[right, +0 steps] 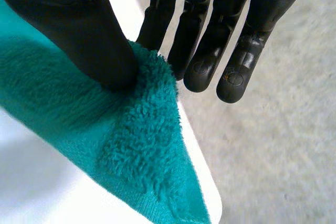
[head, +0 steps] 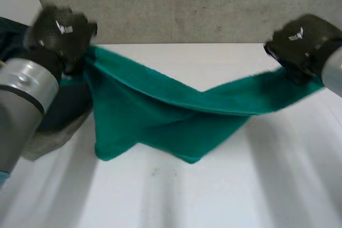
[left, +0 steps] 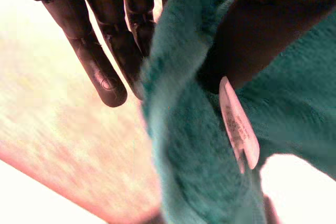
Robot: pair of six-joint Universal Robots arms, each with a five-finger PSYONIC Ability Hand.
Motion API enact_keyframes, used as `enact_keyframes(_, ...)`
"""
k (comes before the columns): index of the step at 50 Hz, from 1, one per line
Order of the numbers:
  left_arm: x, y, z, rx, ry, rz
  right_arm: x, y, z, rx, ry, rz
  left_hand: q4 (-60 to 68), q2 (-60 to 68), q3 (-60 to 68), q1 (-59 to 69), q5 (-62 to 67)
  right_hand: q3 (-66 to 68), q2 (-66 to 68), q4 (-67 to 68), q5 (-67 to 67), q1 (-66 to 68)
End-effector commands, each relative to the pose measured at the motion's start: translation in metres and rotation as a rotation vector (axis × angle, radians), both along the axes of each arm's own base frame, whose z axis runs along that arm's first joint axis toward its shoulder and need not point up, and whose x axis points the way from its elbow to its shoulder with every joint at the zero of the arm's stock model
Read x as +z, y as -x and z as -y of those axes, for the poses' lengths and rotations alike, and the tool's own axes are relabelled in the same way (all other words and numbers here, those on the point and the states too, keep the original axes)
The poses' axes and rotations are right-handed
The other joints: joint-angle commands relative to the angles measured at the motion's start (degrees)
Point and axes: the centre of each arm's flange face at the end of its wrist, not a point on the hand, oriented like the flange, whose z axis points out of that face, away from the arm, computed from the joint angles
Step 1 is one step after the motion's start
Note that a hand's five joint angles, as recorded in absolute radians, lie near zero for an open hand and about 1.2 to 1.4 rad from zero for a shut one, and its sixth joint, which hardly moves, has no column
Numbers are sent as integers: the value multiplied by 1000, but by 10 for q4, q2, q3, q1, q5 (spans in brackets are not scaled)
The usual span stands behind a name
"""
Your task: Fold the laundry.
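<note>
The left hand (head: 60,30) pinches one end of the green towel's (head: 160,110) upper edge between thumb and fingers; the right hand (head: 302,44) pinches the opposite corner. The towel sags between them onto the table (head: 224,190). Level, taut hands would likely give a straight fold.

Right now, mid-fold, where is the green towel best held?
By its two top corners, from the outer ends. The left hand pinches the green towel beside its care label; the right hand pinches the opposite corner. The edge between sags and the lower part bunches on the table, offering no clean hold.
</note>
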Motion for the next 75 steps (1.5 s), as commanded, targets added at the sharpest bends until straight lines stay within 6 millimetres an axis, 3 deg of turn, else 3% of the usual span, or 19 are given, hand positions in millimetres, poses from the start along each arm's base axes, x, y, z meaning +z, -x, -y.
enact_keyframes(1,-72,6,26,12,-228,106,-69,3,8,10,-231,-168,110,112,115,145,138,122,126,119,132,232)
enact_keyframes(6,-100,21,68,20,-255,129,-100,-8,45,-15,-282,-165,110,112,115,145,138,122,126,119,132,232)
enact_keyframes(12,-79,38,118,27,-87,104,-98,-25,106,-86,-121,-33,110,112,115,145,138,122,126,119,132,232)
enact_keyframes(16,-39,53,155,39,183,40,-65,-38,148,-99,128,143,110,112,115,145,138,122,126,119,132,232)
enact_keyframes(17,-18,57,167,45,308,-1,-42,-42,160,-97,251,228,110,112,115,145,138,122,126,119,132,232)
enact_keyframes(23,60,53,184,67,688,-148,33,-44,178,-89,660,445,110,112,115,145,138,122,126,119,132,232)
enact_keyframes(24,66,52,184,69,716,-160,51,-44,175,-90,746,482,110,112,115,145,138,122,126,119,132,232)
enact_keyframes(26,76,52,182,63,749,-189,62,-43,172,-89,796,505,110,112,115,145,138,122,126,119,132,232)
enact_keyframes(31,76,51,177,38,713,-238,65,-43,168,-89,793,512,110,112,115,145,138,122,126,119,132,232)
enact_keyframes(35,52,44,166,30,611,-209,45,-40,162,-96,701,471,110,112,115,145,138,122,126,119,132,232)
enact_keyframes(40,-1,43,157,11,453,-151,10,-36,159,-105,577,416,110,112,115,145,138,122,126,119,132,232)
enact_keyframes(47,-109,54,146,-50,190,-41,-81,-36,157,-105,290,299,110,112,115,145,138,122,126,119,132,232)
enact_keyframes(48,-122,55,144,-52,158,-30,-106,-35,156,-113,218,264,110,112,115,145,138,122,126,119,132,232)
enact_keyframes(56,-176,50,115,-68,-17,38,-179,-28,136,-134,-65,128,80,82,85,115,108,122,126,119,132,232)
enact_keyframes(59,-184,47,105,-70,-52,54,-182,-20,129,-155,-131,117,-14,-12,-9,21,14,122,126,119,132,232)
enact_keyframes(66,-164,38,89,-67,-39,53,-173,3,129,-221,-186,209,-186,-184,-181,-151,-158,122,126,119,132,232)
enact_keyframes(69,-162,35,91,-55,-38,50,-163,18,135,-252,-221,345,-191,-189,-186,-156,-163,-307,-302,-310,-296,-197)
enact_keyframes(73,-163,26,101,-26,-37,48,-148,40,144,-302,-234,465,-191,-189,-186,-156,-163,-478,-473,-481,-468,-368)
enact_keyframes(75,-164,20,105,-10,-39,49,-143,49,146,-319,-239,500,-191,-189,-186,-156,-163,-477,-472,-480,-466,-366)
